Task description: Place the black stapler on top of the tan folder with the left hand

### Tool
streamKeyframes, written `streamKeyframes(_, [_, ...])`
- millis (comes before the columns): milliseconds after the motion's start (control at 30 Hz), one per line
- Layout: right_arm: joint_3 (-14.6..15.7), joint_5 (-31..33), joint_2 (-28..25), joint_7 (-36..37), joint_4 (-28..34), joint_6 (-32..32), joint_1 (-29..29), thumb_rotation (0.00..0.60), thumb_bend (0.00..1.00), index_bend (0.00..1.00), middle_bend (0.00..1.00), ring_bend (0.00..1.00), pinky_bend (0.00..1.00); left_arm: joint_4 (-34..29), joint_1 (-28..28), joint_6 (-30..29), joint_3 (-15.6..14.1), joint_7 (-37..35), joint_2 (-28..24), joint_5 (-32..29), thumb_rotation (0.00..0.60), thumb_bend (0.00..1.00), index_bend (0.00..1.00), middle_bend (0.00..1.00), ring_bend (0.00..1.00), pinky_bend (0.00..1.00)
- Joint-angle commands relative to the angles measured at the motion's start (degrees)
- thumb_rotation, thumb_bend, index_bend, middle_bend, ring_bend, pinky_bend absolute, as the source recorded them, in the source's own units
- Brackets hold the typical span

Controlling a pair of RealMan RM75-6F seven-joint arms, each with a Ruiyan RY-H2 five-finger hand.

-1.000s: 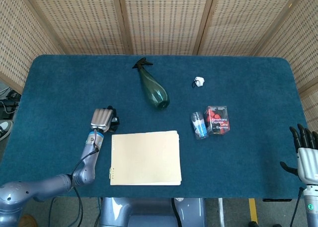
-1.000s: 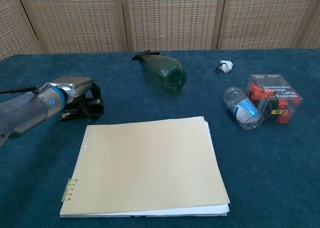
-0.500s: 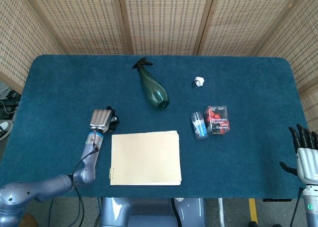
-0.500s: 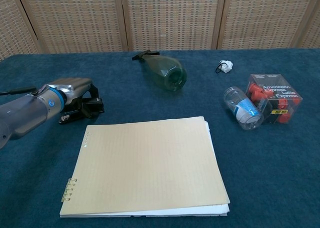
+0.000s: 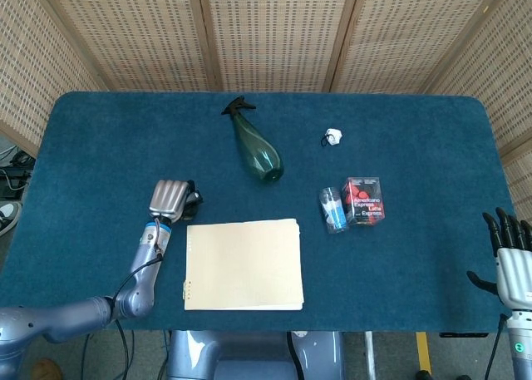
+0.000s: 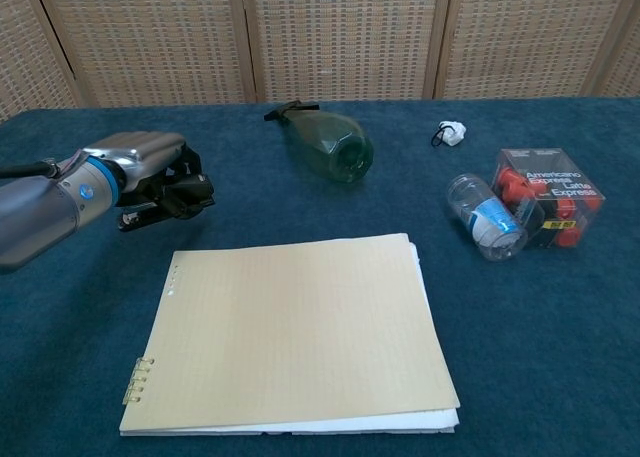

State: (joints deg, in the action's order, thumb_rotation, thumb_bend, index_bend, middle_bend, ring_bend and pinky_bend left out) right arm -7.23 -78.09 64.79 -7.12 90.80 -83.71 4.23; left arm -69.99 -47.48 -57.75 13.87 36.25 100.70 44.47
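Where blue table (image 5: 100, 139) fills my view, tan folder (image 6: 295, 332) lies lower centre. Green spray bottle (image 6: 330, 144) on side, upper centre. My left hand (image 6: 150, 169) grips black stapler (image 6: 165, 199) at left, raised just beyond folder's upper-left corner. My right hand (image 5: 509, 259) lower right, fingers spread, empty. Red-filled clear box (image 6: 545, 197) touching plastic cup (image 6: 485, 217), right.

The left robot hand (image 5: 169, 199) covers the black stapler (image 5: 192, 202) beside the tan folder (image 5: 243, 264).
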Motion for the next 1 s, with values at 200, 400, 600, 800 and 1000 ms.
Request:
streamKeyframes(200, [0.0,-0.1,-0.4,0.5,0.4,-0.4,-0.2,0.6,0.0,0.0,0.0,0.0,0.0,-10.6,0.7,-1.4,-1.7,-1.9,-5.5,7.8,0.6,0.44,0.7,0.56,0.63,0.68])
streamKeyframes(400, [-0.1,0.3,-0.5,0.5,0.4,-0.2,-0.2,0.6,0.0,0.0,0.0,0.0,0.0,-15.6,-0.5,2.3,-6.0,-7.2,-8.9,20.5,0.6,0.44,0.7,0.56,0.63,0.68])
streamKeyframes(600, [-0.2,0.8,-0.4,0.2,0.3,0.1,-0.1,0.6,0.0,0.0,0.0,0.0,0.0,-14.1,-3.3,6.4,-9.4,-12.5,-7.3,31.0,0.6,0.43,0.7,0.56,0.63,0.68])
streamKeyframes(800, [-0.4,1.5,-0.3,0.1,0.0,0.3,-0.2,0.6,0.0,0.0,0.0,0.0,0.0,-8.5,-6.5,10.1,-11.9,-17.9,-2.2,38.7,0.6,0.43,0.7,0.56,0.63,0.68])
streamKeyframes(1000, [-0.6,2.3,-0.4,0.5,-0.4,0.9,-0.1,0.6,0.0,0.0,0.0,0.0,0.0,-1.7,-7.5,10.2,-13.0,-20.7,3.0,42.0,0.6,0.43,0.7,0.56,0.63,0.68])
